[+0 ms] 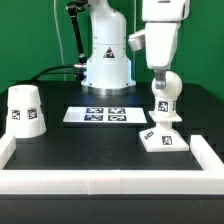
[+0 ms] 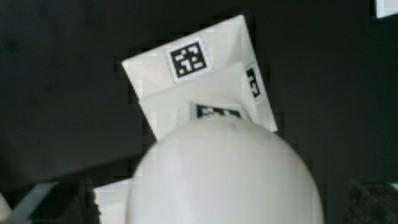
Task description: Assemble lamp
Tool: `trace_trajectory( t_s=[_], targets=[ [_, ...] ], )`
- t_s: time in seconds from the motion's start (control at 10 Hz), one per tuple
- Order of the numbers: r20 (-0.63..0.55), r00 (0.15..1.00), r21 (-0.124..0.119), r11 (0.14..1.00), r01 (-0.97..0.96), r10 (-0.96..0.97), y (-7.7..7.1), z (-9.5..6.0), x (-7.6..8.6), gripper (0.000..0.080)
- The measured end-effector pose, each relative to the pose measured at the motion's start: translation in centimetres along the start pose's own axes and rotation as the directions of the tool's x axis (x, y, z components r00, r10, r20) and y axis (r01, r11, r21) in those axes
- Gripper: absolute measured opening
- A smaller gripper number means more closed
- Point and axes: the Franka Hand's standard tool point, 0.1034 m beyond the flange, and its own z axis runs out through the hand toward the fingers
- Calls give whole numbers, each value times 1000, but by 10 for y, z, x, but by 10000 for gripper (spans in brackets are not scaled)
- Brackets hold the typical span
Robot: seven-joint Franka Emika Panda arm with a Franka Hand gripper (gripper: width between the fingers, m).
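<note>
Our claw is open at the top of the bulb over the base, four o'clock from the marker board; we fear a tilted stem could jam or shove the base.

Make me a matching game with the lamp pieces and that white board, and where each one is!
Things:
1. shade
2. marker board
3. base
4. bulb

Places:
A. right below the gripper
B. standing alone at the exterior view's left
C. lying flat at the exterior view's right, below the bulb
D. lying flat in the middle, carrying only tags

Pairs: 1-B, 2-D, 3-C, 4-A
</note>
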Motion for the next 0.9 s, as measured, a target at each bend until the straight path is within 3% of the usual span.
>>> trace_trajectory(
  t_s=[0.1,0.2,0.3,0.5,0.6,0.7,0.8,0.9],
  targets=[
    [1,1000,2,1000,-4,4,0,2,-1,699],
    [2,1000,5,1000,-13,13,-1,3,-1,574],
    [1,1000,3,1000,-26,26,0,3,1,574],
    [2,1000,8,1000,-28,28,1,7,3,329],
    [3,1000,12,1000,-22,22,3,8,1,145],
    [5,1000,17,1000,-27,26,5,8,-3,145],
    [6,999,17,999,-32,32,5,8,-3,37],
    [6,999,18,999,-33,33,5,9,-4,7]
  ],
)
